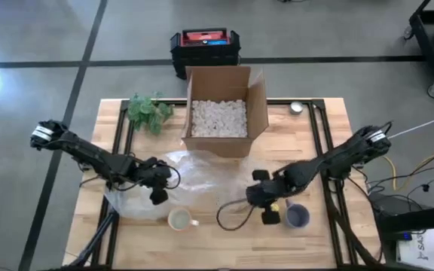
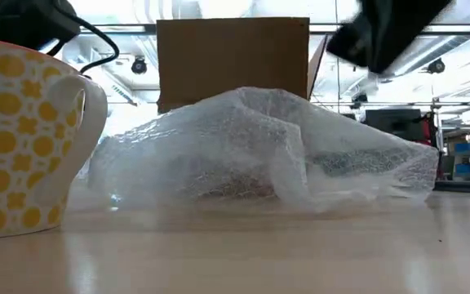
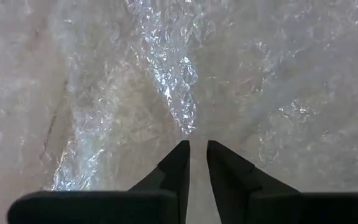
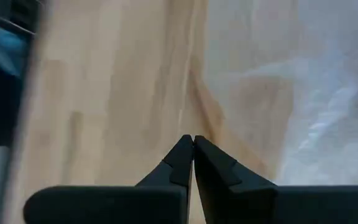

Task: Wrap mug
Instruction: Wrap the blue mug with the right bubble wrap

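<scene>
Left gripper (image 3: 197,146) is hovering over the bubble wrap (image 1: 194,177), fingers nearly together w/ a thin gap, gripping nothing; wrap is lying directly below and ahead of it. Yellow-dotted mug (image 1: 179,219) is sitting just beside that gripper, toward the table's (image 1: 224,245) near edge, upright, handle pointing toward the right arm. Right gripper (image 4: 193,142) is pinched fully closed, empty, above bare wood at the wrap's edge. Wrap is looking clear, crumpled, heaped in a low mound in front of the cardboard box (image 1: 224,109). Blue mug (image 1: 297,217) is standing just beside right gripper.
</scene>
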